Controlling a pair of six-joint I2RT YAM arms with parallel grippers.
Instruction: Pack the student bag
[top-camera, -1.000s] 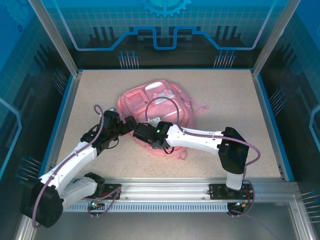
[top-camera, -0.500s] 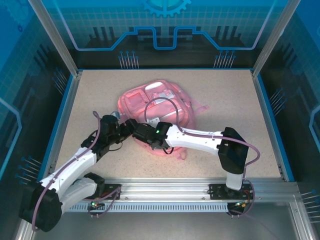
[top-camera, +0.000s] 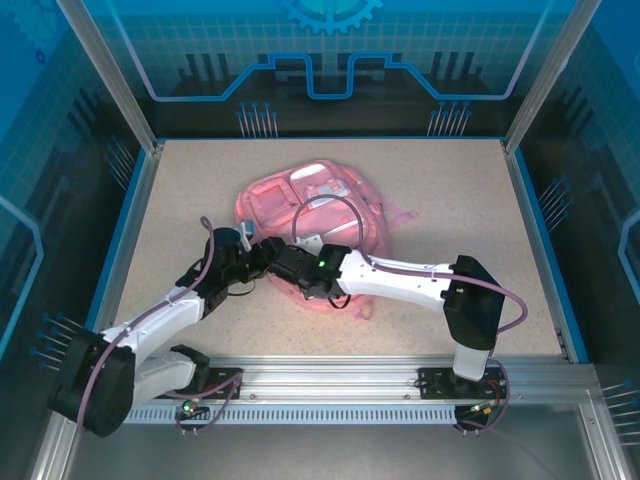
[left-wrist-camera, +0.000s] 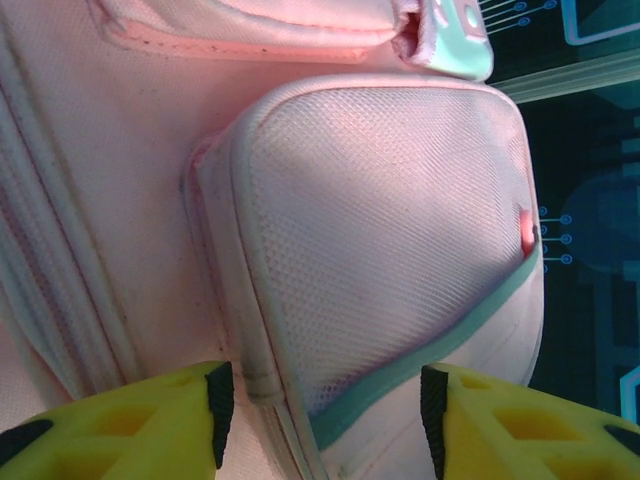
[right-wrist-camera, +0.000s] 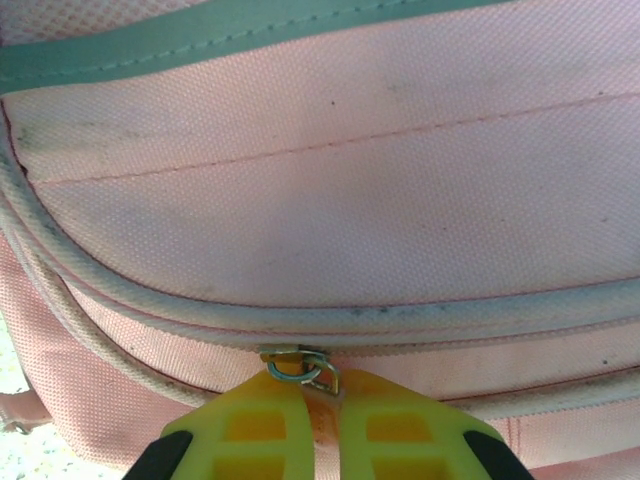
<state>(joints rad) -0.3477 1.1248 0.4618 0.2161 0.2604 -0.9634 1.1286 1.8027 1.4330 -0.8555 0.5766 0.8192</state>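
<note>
**Right fingers (right-wrist-camera: 385, 430) clamped on the zipper pull; left fingers (left-wrist-camera: 500, 425) part open over a pocket corner.**
The right fingers are pressed together on the small metal-ringed zipper pull (right-wrist-camera: 300, 368) of the soft pink fabric student bag (top-camera: 275, 205). The left fingers stand apart astride the corner of the pale pink mesh pocket with teal trim (left-wrist-camera: 390, 230); no pinch is confirmed. Expect a light, limp, non-fragile shell that folds and drags rather than lifts. Take hold at piping, pull tabs or straps, and brace the fabric against any zipper pull. The bag lies flat at the centre of the speckled beige tabletop (top-camera: 460, 190), with both sets of fingers at its 7 o'clock edge. Bare surface lies at 3 and 9 o'clock, and blue-lit enclosure walls (top-camera: 330, 60) stand around.
</note>
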